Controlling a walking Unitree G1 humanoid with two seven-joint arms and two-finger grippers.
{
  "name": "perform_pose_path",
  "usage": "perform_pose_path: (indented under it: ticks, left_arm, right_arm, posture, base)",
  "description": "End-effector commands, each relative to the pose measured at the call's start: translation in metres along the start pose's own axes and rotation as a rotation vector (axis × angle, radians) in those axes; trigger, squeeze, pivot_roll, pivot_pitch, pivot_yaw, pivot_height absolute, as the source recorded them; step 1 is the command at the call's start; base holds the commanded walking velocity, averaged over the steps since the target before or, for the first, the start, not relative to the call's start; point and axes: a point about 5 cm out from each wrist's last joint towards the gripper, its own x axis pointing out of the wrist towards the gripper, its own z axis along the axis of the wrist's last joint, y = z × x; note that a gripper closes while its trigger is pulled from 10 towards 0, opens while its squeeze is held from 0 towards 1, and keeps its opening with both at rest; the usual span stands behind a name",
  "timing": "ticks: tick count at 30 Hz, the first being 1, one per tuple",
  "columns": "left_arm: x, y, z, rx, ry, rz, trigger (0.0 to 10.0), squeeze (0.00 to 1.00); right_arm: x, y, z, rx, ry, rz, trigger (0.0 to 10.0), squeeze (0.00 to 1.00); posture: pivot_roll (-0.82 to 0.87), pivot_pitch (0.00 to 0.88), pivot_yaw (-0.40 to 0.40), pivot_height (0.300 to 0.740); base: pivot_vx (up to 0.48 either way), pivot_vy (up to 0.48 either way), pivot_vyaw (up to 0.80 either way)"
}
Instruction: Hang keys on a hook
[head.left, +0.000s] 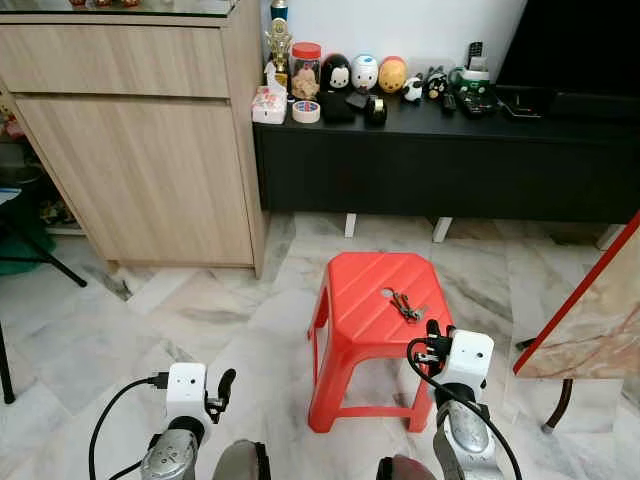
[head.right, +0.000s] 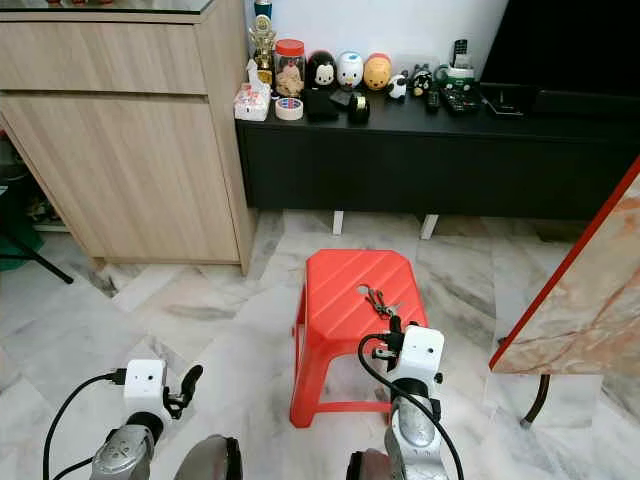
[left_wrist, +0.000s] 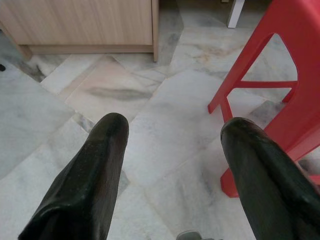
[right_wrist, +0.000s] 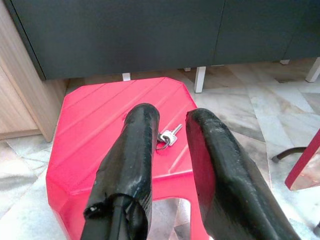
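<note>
The keys (head.left: 405, 305) lie flat on the seat of a red plastic stool (head.left: 352, 300), toward its right side and near the edge closest to the robot, a silver key sticking out from a small ring. In the right wrist view the keys (right_wrist: 167, 138) show between the two black fingers, lying beyond the fingertips (right_wrist: 145, 117) and not touched by them. The right gripper (right_wrist: 172, 120) is down at the near right corner of the stool, its jaws spread apart with nothing between them. The left gripper (left_wrist: 172, 132) hangs low over the marble floor (head.left: 200, 310) to the left of the stool, jaws also spread wide and empty, with the stool's red leg (left_wrist: 260, 90) just beside one finger. Behind the stool runs a long black cabinet (head.left: 440, 160) whose top surface carries a jar with a red lid (head.left: 305, 68), a roll of tape (head.left: 306, 111), several round toy figures (head.left: 365, 72) and a small trophy (head.left: 279, 42). A tall light wooden cupboard (head.left: 140, 140) stands at the left, touching the black cabinet's end.
</note>
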Motion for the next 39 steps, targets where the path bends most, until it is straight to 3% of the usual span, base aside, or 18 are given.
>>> perform_pose_path:
  ticks: [1, 39]
  left_arm:
    - [0.0005, 0.0004, -0.0001, -0.018, 0.005, 0.009, 10.0, 0.0]
    - [0.0019, 0.0007, 0.0034, -0.019, -0.013, 0.01, 10.0, 0.0]
  right_arm:
    - [0.0004, 0.0, 0.0034, 0.004, -0.017, 0.005, 10.0, 0.0]
    - [0.0004, 0.0022, 0.0051, -0.023, -0.035, 0.017, 10.0, 0.0]
  posture:
    - [0.03, 0.035, -0.06, 0.622]
    - [0.03, 0.037, -0.06, 0.622]
  base:
    - [0.24, 0.0, 0.0]
    - [0.336, 0.0, 0.0]
